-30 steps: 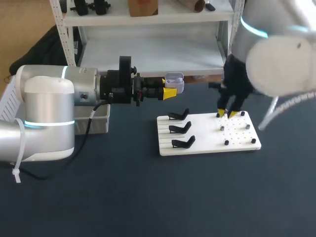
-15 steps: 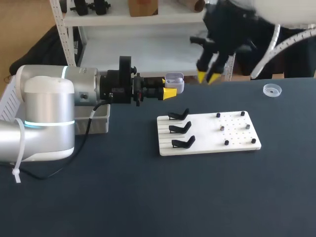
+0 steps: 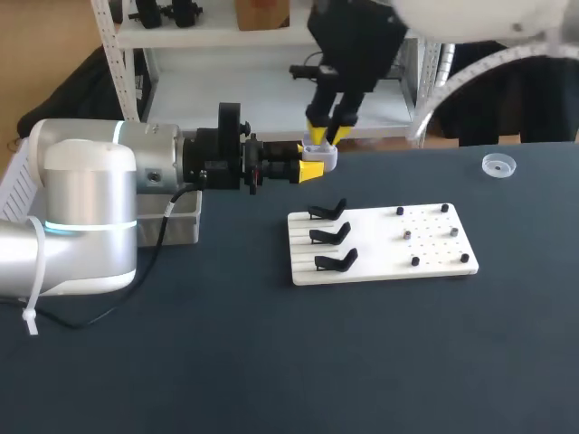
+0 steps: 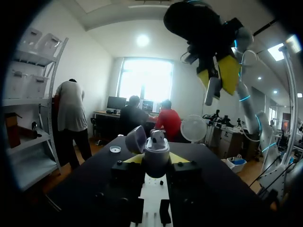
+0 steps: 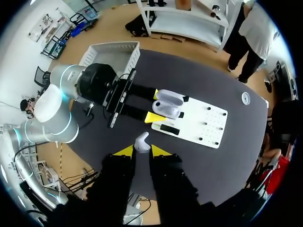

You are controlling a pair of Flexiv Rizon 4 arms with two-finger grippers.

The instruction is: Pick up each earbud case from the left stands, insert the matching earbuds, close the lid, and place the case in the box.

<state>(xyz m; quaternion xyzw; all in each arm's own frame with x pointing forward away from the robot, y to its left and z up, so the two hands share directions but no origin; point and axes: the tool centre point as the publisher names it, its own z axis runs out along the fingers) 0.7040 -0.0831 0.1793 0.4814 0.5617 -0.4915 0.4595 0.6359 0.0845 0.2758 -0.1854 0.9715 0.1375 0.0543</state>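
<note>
Insertion step: your left hand (image 4: 156,158) clamped the open case (image 4: 156,146), your right hand (image 5: 142,150) pinched an earbud (image 5: 141,141) just above it, and the next move likely called for a straight, aligned descent.

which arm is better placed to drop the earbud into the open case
Right. The right gripper grips a white earbud just above the open case, while the left gripper is busy holding that case.

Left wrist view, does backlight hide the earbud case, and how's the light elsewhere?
Left wrist view: bright window and ceiling lamp glare behind the open grey earbud case, which looks dim yet readable. Head view: even light, no glare on it. Right wrist view: even light; white earbud in the right gripper shows plainly.
</note>
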